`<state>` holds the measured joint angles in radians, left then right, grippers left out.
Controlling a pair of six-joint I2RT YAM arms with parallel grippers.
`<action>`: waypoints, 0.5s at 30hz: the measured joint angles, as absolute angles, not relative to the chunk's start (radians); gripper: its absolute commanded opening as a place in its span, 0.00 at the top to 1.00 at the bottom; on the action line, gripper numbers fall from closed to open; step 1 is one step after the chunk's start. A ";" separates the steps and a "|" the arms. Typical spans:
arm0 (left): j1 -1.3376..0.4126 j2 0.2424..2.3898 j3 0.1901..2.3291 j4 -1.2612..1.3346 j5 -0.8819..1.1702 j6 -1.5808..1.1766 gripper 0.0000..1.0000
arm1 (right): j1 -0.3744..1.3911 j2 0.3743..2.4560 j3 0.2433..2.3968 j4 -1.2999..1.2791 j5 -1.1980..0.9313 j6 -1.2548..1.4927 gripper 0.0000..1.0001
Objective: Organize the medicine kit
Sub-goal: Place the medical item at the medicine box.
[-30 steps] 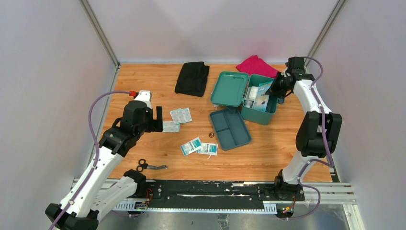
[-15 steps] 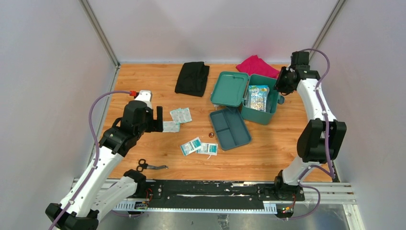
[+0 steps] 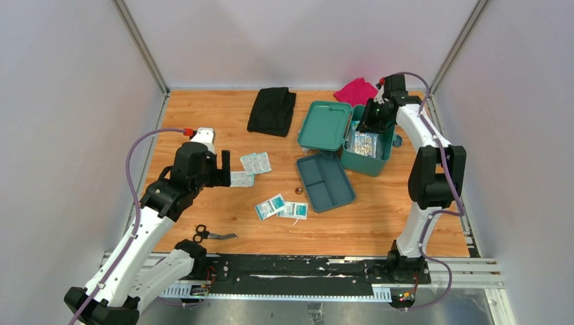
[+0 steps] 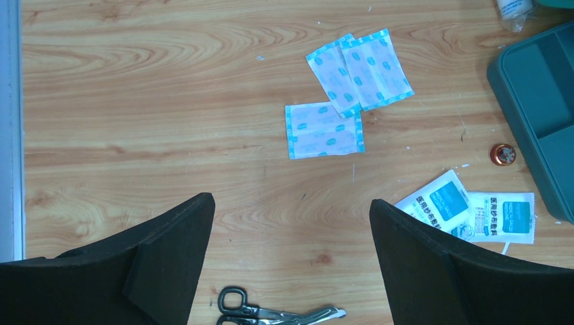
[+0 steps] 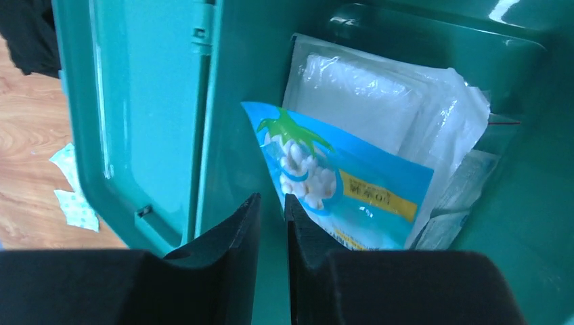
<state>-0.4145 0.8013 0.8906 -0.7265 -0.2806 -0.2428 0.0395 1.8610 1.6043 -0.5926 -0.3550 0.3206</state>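
My left arm [image 3: 145, 230] rises from the near left corner of the worktop [image 3: 203, 112], with the elbow low and the wrist over the left half. Left gripper [image 4: 290, 202] slants downward, clear of the surface, fingers [image 4: 169, 250] spread wide, holding nothing. My right arm [image 3: 433, 176] stands tall by the right edge, elbow high, forearm running toward the far right corner, wrist turned left. Right gripper [image 5: 271, 198] tips downward, fingers [image 5: 230, 237] almost together, with a thin slit between them and nothing in it.
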 measured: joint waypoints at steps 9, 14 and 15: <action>-0.414 0.804 0.891 -0.726 -0.276 -0.243 0.09 | 0.055 1.978 1.695 -0.688 -0.146 0.306 0.78; -0.414 0.810 0.890 -0.724 -0.273 -0.243 0.09 | 0.067 1.991 1.707 -0.729 -0.027 0.295 0.79; -0.414 0.810 0.890 -0.722 -0.273 -0.243 0.09 | 0.071 1.991 1.707 -0.734 0.000 0.294 0.79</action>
